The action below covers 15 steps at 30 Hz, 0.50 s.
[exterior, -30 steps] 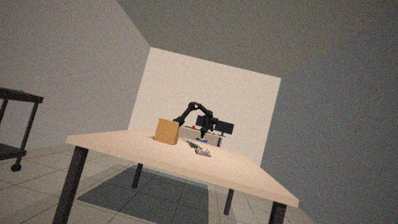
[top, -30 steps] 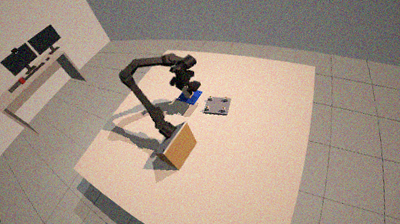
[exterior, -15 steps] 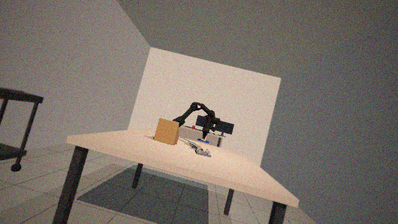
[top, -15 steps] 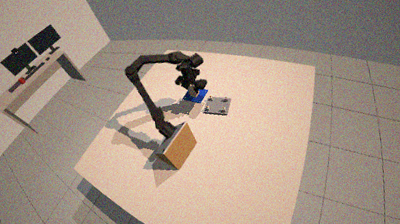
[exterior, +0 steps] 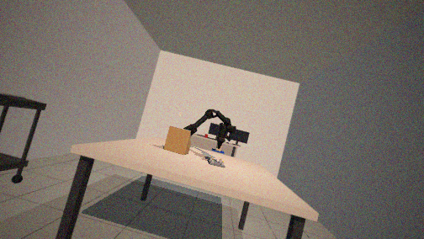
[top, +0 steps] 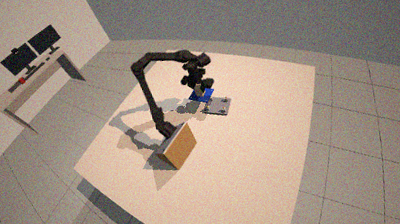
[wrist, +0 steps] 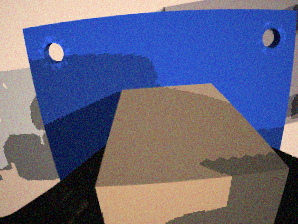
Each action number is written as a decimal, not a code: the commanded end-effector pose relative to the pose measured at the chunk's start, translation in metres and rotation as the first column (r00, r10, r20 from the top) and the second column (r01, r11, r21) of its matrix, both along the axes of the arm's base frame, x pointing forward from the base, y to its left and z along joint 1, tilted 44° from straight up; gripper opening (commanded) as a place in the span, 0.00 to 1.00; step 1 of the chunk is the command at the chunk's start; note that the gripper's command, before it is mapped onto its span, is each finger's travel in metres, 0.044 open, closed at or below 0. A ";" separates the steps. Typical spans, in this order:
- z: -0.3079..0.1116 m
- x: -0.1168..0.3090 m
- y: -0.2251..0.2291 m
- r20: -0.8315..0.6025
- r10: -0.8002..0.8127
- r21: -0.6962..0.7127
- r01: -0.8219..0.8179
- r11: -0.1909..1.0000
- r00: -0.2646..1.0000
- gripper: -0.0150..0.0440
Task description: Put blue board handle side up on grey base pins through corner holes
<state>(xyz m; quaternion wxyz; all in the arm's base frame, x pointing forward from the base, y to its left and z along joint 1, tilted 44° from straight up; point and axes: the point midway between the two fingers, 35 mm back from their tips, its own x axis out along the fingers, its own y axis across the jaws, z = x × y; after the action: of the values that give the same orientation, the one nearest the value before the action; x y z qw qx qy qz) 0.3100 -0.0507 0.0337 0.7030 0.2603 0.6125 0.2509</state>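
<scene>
Blue board: aloft above the table, in the top view just beside the grey base, partly overlapping its near corner. Gripper: fingers clenched on the board's square handle. Handle side up. Two corner holes visible at wrist; no pin seen through either. Step in hand, judged: carrying across, placement not yet made. Next: shift fully over the base, match holes to pins, then lower level. Risk: slight rotation could leave one corner perched on a pin.
</scene>
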 end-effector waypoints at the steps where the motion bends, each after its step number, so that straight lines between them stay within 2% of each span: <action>1: -0.006 0.002 -0.007 0.008 0.011 -0.005 -0.011 1.000 1.000 0.25; 15: -0.031 0.008 -0.033 0.044 0.051 -0.010 -0.050 0.999 0.998 0.25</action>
<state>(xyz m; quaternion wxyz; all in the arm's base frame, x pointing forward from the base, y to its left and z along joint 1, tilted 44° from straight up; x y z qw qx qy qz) 0.3171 -0.0783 0.0077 0.7100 0.2404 0.6048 0.2689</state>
